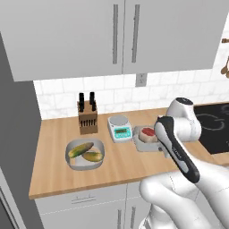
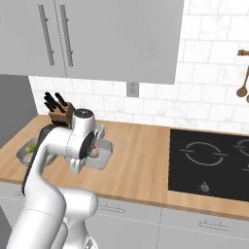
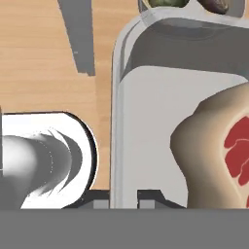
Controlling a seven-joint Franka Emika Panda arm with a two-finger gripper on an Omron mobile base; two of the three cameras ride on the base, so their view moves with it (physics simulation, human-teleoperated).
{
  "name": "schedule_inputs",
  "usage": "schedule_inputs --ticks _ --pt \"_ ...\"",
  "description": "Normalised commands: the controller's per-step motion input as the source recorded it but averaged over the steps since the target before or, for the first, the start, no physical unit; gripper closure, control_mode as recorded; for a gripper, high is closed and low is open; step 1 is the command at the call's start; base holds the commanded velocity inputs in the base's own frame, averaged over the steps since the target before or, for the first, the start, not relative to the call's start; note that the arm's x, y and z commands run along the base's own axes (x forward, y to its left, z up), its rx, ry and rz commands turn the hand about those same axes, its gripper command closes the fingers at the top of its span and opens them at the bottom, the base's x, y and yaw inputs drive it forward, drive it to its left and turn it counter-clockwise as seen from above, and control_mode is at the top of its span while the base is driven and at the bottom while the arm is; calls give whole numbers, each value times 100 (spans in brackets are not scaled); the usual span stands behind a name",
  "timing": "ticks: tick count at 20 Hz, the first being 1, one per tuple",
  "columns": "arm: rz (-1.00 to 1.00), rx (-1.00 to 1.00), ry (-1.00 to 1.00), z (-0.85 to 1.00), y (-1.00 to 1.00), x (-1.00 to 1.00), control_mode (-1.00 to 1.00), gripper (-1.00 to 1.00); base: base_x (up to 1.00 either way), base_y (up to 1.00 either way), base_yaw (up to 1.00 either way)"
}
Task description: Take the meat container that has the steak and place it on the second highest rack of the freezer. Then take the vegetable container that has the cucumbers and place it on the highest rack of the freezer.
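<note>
The meat container [image 1: 139, 142] is a grey tray on the wooden counter with the red-centred steak [image 1: 147, 133] in it. My gripper [image 3: 124, 202] is down at the tray's near rim [image 3: 116, 97], shut on that wall with one fingertip on each side. The steak [image 3: 214, 151] lies just behind the grip. In the base views my own arm covers the hand. The vegetable container [image 1: 99, 146] holds two green cucumbers [image 1: 81, 149] and stands left of the meat tray, apart from it. The freezer racks are out of view.
A knife block [image 1: 87, 117] and a small kitchen scale [image 1: 120, 128] stand behind the two containers. A black cooktop [image 2: 214, 163] lies to the right. Wall cabinets [image 1: 89, 36] hang overhead. A tall grey panel [image 1: 13, 147] closes the counter's left end.
</note>
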Motion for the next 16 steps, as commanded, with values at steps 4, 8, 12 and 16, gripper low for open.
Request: schedule_inputs --ticks 4,8,12,16 --pt "66 -14 -1 21 -12 -31 -100 100 0 0 0" --pt "50 -18 0 31 -1 -18 -100 100 0 0 0" --pt "39 -20 -4 35 -3 -12 -100 100 0 0 0" --pt "19 -10 0 56 -9 -13 -100 100 0 0 0"
